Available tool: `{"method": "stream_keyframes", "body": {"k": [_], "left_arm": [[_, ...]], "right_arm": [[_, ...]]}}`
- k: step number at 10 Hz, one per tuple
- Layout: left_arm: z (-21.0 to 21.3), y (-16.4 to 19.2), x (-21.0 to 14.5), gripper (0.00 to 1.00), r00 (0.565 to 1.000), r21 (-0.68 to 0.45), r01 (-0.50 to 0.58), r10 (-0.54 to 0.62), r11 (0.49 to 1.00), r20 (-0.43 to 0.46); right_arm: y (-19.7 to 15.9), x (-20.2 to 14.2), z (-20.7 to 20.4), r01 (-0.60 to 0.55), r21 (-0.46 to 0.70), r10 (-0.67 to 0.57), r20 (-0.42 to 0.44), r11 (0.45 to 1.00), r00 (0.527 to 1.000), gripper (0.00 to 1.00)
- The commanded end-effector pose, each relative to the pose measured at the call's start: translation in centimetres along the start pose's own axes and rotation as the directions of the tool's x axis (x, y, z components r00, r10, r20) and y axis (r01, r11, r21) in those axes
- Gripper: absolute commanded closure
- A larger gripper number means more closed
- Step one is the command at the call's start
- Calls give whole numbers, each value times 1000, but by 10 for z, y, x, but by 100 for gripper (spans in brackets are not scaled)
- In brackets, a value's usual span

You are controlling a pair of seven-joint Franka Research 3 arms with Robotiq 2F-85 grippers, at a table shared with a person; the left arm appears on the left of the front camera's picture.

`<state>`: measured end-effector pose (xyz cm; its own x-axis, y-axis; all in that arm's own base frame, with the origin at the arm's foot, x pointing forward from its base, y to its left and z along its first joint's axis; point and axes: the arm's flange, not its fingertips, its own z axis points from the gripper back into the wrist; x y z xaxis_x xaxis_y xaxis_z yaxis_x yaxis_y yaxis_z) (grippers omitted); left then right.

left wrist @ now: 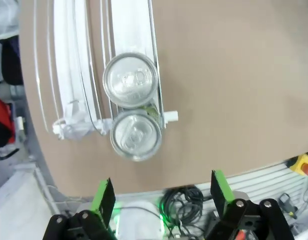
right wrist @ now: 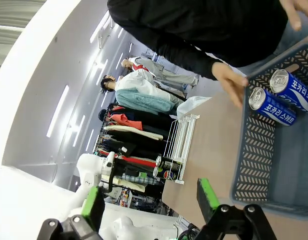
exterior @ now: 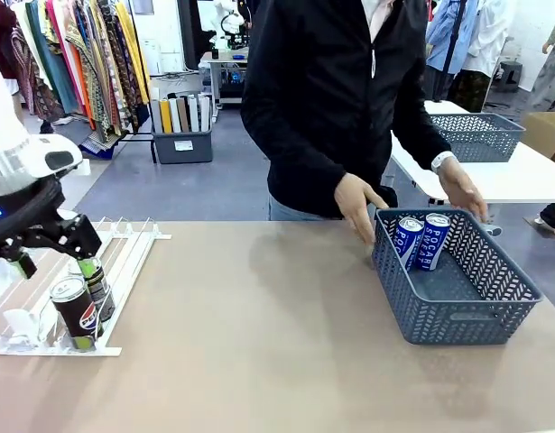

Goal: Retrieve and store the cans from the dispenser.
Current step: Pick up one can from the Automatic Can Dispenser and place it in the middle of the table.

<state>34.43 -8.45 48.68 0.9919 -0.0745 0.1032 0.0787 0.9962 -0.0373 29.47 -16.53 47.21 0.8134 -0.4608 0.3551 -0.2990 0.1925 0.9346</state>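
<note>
At the counter's point(exterior: 259, 343) left edge, you have the left claw point(left wrist: 161, 192) spread wide above 2 black cans point(left wrist: 130, 80) at the dispenser's point(left wrist: 68, 65) near end. Your right claw point(right wrist: 149, 199) is spread too, gripping nothing. 2 blue cans point(exterior: 409, 239) lean inside the grey basket point(exterior: 457, 316), with a person's hands point(exterior: 358, 206) at its far rim.
</note>
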Motion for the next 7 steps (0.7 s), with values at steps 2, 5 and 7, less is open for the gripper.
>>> {"method": "stream_keyframes", "body": {"k": [2,5,7], "left_arm": [[-49,21,8,0,1000,25,-17,17,1000,-25],[-75,28,17,0,1000,-5,-24,24,1000,-18],[-83,28,22,0,999,-11,-21,20,1000,-38]], "right_arm": [[4,2,-1,1,14,-1,8,1000,1000,0],[4,2,-1,1,14,-1,8,1000,1000,0],[4,2,-1,1,14,-1,8,1000,1000,0]]}}
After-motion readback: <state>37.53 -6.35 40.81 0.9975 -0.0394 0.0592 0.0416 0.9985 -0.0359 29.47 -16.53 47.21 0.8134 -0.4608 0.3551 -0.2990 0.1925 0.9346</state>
